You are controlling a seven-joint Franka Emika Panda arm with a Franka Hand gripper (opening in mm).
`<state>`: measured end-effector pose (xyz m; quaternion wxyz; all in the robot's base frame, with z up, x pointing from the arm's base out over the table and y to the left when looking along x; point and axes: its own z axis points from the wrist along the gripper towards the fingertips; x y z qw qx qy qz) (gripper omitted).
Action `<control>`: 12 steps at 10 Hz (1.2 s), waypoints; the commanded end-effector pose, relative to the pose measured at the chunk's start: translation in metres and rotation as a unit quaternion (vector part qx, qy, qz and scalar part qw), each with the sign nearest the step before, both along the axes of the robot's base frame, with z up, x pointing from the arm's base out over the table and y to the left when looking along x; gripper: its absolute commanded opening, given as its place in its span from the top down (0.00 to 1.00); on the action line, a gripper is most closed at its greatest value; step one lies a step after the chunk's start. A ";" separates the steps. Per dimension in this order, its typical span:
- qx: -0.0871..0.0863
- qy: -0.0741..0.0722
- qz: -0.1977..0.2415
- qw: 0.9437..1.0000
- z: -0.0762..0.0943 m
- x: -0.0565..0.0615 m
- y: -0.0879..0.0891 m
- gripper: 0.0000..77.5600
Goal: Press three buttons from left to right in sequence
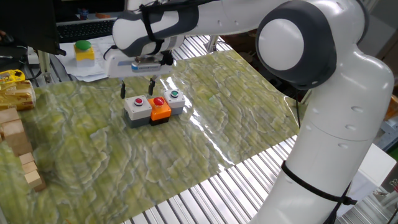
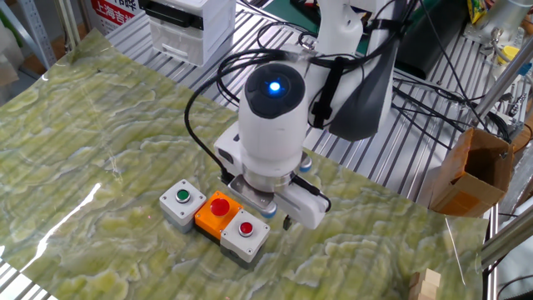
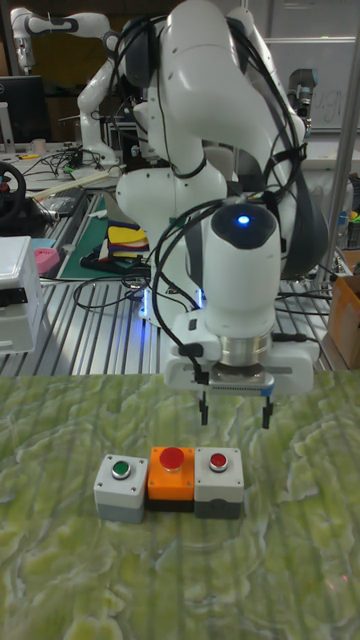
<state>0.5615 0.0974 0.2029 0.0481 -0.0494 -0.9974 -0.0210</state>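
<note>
The three buttons stand in a touching row on the green mat. They are a grey box with a red cap (image 1: 137, 107) (image 2: 245, 232) (image 3: 219, 478), an orange box with a red cap (image 1: 160, 109) (image 2: 217, 211) (image 3: 171, 476), and a grey box with a green cap (image 1: 175, 100) (image 2: 182, 202) (image 3: 121, 485). My gripper (image 1: 137, 88) (image 2: 276, 217) (image 3: 235, 412) hangs just above and behind the grey red-capped box. It points straight down. Its fingers are open with a wide gap and hold nothing.
A yellow box with a big green button (image 1: 84, 51) sits on papers at the back left. Wooden blocks (image 1: 17, 142) are stacked at the mat's left edge. A cardboard box (image 2: 470, 171) and a white drawer unit (image 2: 190, 25) stand off the mat.
</note>
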 end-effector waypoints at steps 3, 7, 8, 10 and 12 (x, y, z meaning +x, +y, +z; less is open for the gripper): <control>0.017 -0.017 -0.008 1.000 -0.017 0.007 0.004 0.00; 0.028 -0.019 -0.009 0.999 -0.019 0.014 0.005 0.00; 0.032 -0.023 -0.011 0.999 -0.021 0.016 0.007 0.00; 0.031 -0.032 -0.025 0.999 -0.026 0.018 0.018 0.00; 0.030 -0.034 -0.026 0.999 -0.029 0.019 0.021 0.00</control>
